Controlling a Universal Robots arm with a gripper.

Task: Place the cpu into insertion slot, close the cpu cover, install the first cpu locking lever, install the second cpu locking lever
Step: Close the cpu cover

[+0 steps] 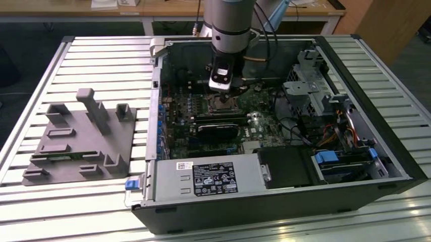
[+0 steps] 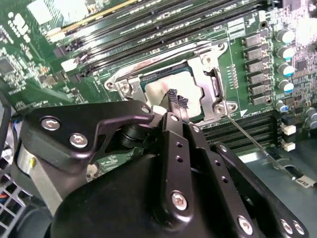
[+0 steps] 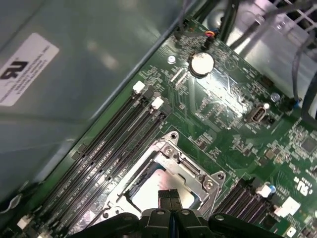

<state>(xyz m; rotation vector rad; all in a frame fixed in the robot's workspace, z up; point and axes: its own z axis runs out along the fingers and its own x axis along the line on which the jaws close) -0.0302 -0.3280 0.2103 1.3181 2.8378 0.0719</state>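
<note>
Second wrist view: gripper [image 2: 177,98] closed at cpu [image 2: 157,88] edge.

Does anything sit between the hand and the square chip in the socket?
Nothing visible does. The black hand, shut, hangs directly over the pale silvery-grey square chip, which lies in the silvery-rimmed square socket on the green circuit board. The chip's face is bare beneath it.
</note>
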